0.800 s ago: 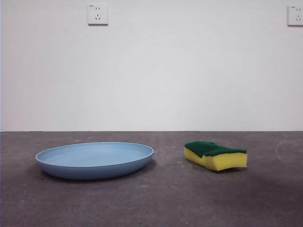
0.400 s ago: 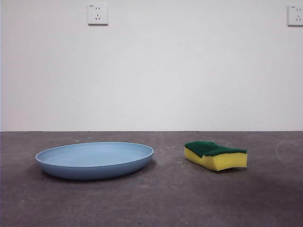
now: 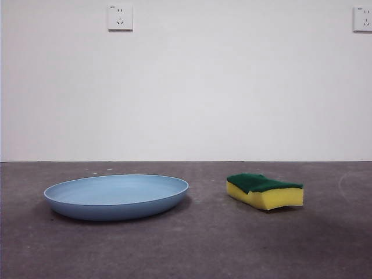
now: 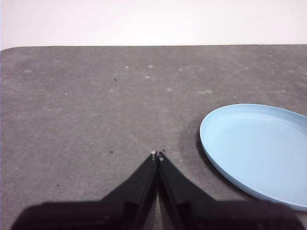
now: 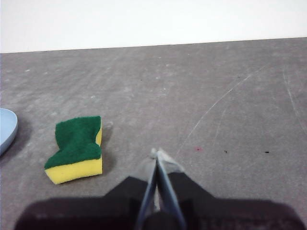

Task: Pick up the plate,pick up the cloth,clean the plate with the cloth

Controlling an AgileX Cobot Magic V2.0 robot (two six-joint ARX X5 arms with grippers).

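- Plate (image 3: 116, 196): your main item, a large, round, shallow, light-blue dish. It lies flat and right way up on the grey table (image 3: 203, 244), with nothing in it. Take it as your landmark for the other entries.
- Cloth (image 3: 265, 190): what you have here is a small sponge, yellow foam under a dark green scouring layer, with wavy long edges. It rests green side up on the table, to the side of the plate and clear of its rim, with a strip of bare table between the two. In the right wrist view you see the cloth (image 5: 76, 148) whole and only a sliver of the plate's rim (image 5: 7, 128) at the picture's edge.
- Left gripper (image 4: 157, 154): you find it above bare table just beside the plate (image 4: 259, 148), not touching the rim. Its two black jaws are pressed together tip to tip and grasp nothing.
- Right gripper (image 5: 157, 154): it hangs over bare table on the far side of the cloth from the plate, near the cloth yet apart from it. Its jaws are likewise closed against each other, with nothing between them.
- Table: dull grey, faintly speckled and scratched; it carries the plate and the cloth.
- Wall (image 3: 232, 87): plain white, behind the plate, with one socket (image 3: 120, 17) high above the plate and a second socket (image 3: 362, 18) at the front view's top corner.
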